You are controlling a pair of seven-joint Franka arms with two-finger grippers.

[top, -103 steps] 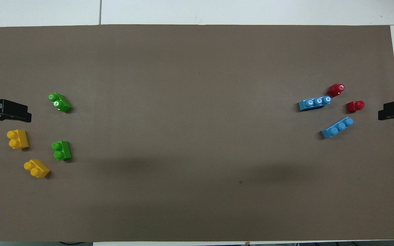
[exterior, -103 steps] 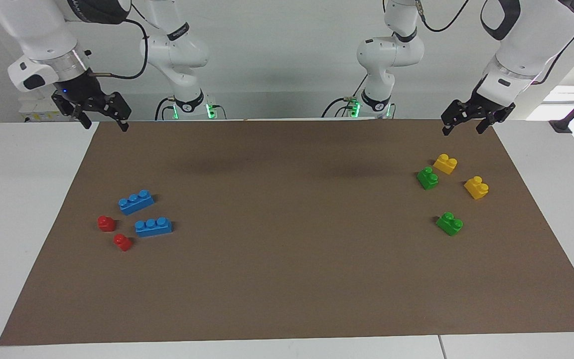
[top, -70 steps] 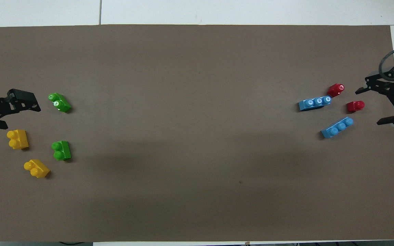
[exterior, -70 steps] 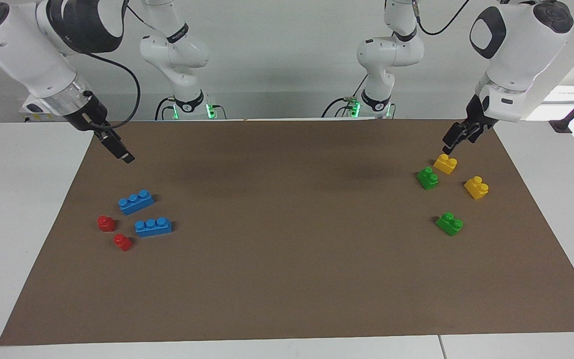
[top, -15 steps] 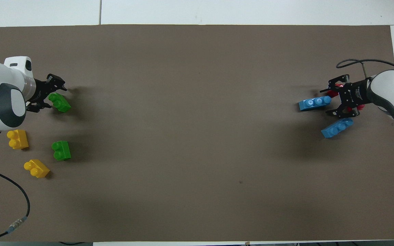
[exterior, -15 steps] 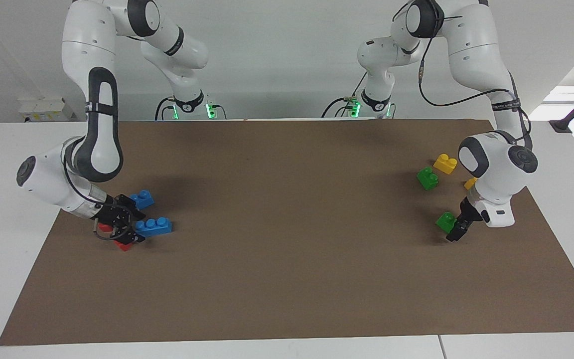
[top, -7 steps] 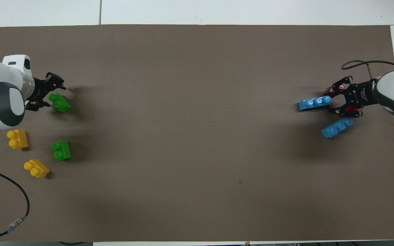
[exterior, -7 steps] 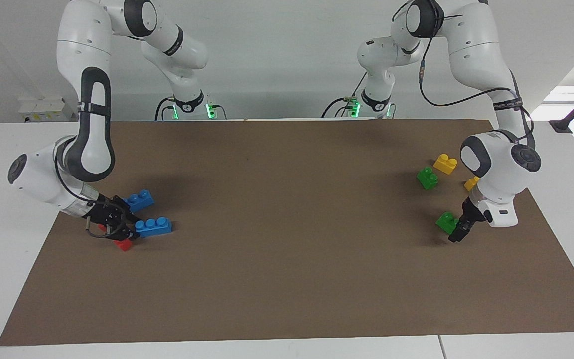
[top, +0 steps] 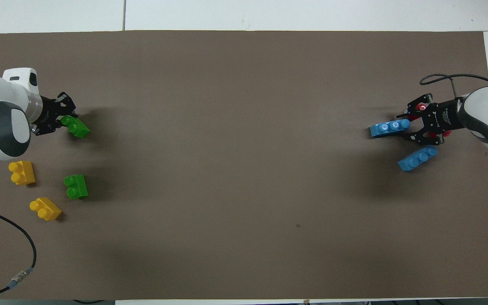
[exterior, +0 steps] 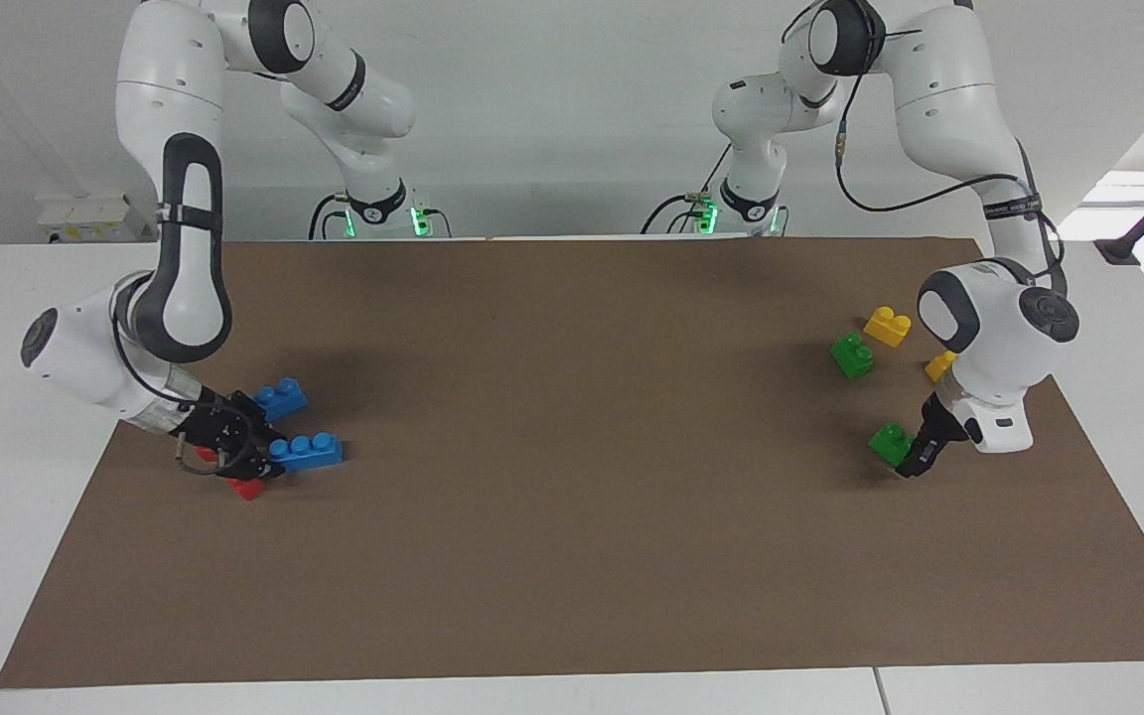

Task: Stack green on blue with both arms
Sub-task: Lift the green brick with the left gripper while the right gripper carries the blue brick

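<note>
- My left gripper [exterior: 915,459] sits low at the farther green brick [exterior: 888,443]; fingers apparently closed on it.
- My right gripper [top: 409,126] has fingers wide around the farther blue brick [top: 390,127], which lies on the worktop [top: 244,169].

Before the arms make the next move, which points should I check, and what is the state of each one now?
1. Left end effector is at the green brick that lies farther from the robots: ok.
2. The green brick is firmly gripped: cannot tell.
3. Right end effector is open around one end of the blue brick that lies farther from the robots: ok.
4. The blue brick is gripped: not ok, the jaws stand apart.
5. The right end effector is free of the red brick beside it: cannot tell.
6. Green sits on blue: not ok, they lie at different ends of the table.
</note>
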